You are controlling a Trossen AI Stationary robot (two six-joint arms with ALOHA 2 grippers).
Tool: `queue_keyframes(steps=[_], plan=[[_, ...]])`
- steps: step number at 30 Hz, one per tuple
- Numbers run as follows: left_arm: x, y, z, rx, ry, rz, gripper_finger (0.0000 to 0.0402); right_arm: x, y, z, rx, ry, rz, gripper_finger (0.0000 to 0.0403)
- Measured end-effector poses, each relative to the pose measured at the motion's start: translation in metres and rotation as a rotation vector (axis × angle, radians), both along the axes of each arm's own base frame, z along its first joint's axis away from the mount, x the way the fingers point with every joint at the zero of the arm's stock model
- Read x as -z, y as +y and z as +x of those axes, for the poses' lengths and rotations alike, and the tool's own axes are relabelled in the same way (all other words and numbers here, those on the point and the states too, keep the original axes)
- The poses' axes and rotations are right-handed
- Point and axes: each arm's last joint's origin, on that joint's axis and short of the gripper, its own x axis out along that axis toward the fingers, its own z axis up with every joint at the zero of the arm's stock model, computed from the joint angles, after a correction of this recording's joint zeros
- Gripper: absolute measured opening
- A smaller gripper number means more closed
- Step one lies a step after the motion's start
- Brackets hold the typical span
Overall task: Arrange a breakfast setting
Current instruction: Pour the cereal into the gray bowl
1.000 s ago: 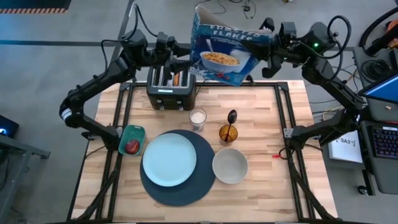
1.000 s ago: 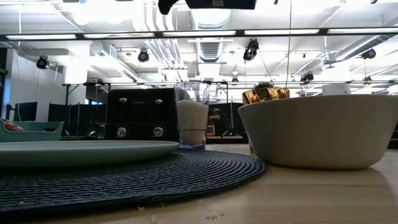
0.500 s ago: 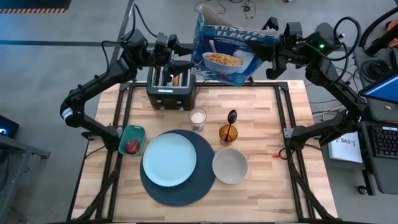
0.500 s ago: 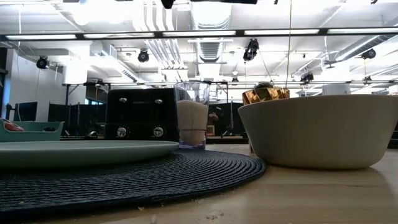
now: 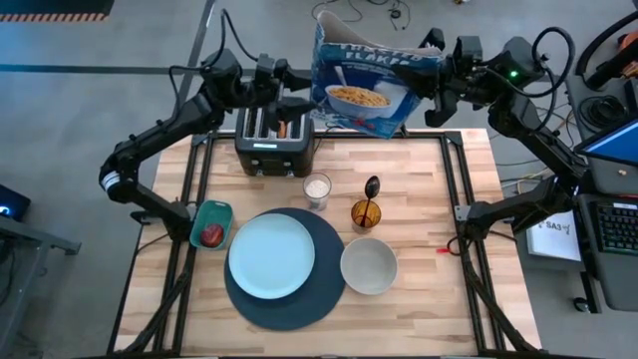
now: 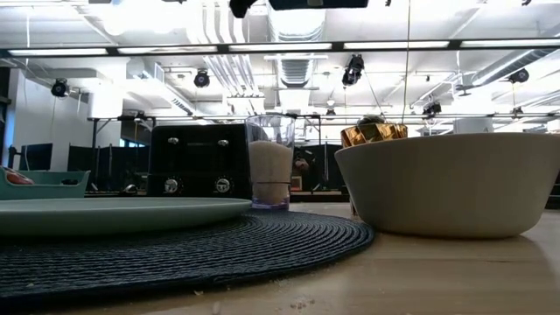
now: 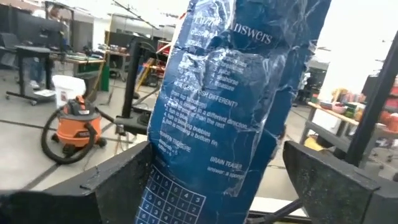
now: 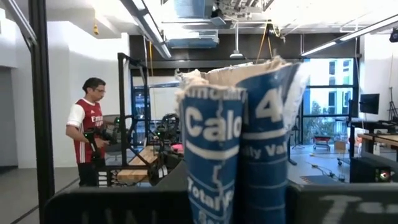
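My right gripper [image 5: 427, 72] is shut on the blue cereal box [image 5: 364, 80], high above the table's far edge. My left gripper [image 5: 297, 92] is open above the black toaster [image 5: 274, 140]; its fingers stand on either side of the box's lower part [image 7: 211, 174] without touching it. A bagel [image 5: 283, 127] sticks out of a toaster slot. The pale blue plate [image 5: 271, 255] lies on the dark blue mat [image 5: 299, 299]. The cream bowl [image 5: 369, 266] stands beside it. The dark spoon [image 5: 372, 186] stands in the amber glass [image 5: 365, 214]. The dark red fruit [image 5: 212, 235] lies in the teal dish [image 5: 211, 214]. My right gripper pinches the box between its two fingers at its narrow side panel [image 8: 239, 180], one finger on each broad face. The fingers come level from the table's right side. The cardboard is crumpled there. The box is lifted clear, its open top up, leaning a little.
A clear glass with white contents [image 5: 317, 189] stands between the toaster and the plate. Bare wood shows at the table's right [image 5: 439, 199] and near left [image 5: 179, 299]. A person [image 8: 87, 130] stands in the room beyond the table.
My right gripper has kept still with the box, which stays lifted clear. My left gripper has moved a little toward the box.
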Motion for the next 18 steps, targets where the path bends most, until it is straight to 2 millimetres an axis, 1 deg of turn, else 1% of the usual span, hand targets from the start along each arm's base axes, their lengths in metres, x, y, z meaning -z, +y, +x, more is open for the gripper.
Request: queue_keyframes(steps=[3, 5, 11, 13, 15, 18], plan=[[0.0006, -0.0008, -0.0009, 0.011, 0.015, -0.027, 0.0384, 0.0004, 0.0000, 0.0001, -0.001, 0.003, 0.001, 0.0008], [0.0005, -0.0006, -0.0010, 0.004, 0.015, -0.032, 0.0395, 0.0009, -0.0002, 0.0004, 0.000, 0.007, 0.001, 0.0008], [-0.0038, -0.0044, -0.0045, 0.016, 0.002, -0.034, 0.0372, 0.0003, 0.0002, 0.0003, -0.008, 0.003, -0.010, 0.0008], [-0.0044, -0.0043, -0.0048, 0.004, -0.008, 0.022, 0.0369, 0.0002, 0.0002, 0.0003, -0.008, 0.003, -0.011, 0.0008], [-0.0033, -0.0037, -0.0040, -0.053, -0.004, 0.089, 0.0368, 0.0011, 0.0000, 0.0007, -0.007, 0.008, -0.008, 0.0008], [0.0000, -0.0047, 0.0007, -0.111, 0.003, 0.242, 0.0368, 0.0021, -0.0005, 0.0015, -0.009, 0.013, 0.003, 0.0008]])
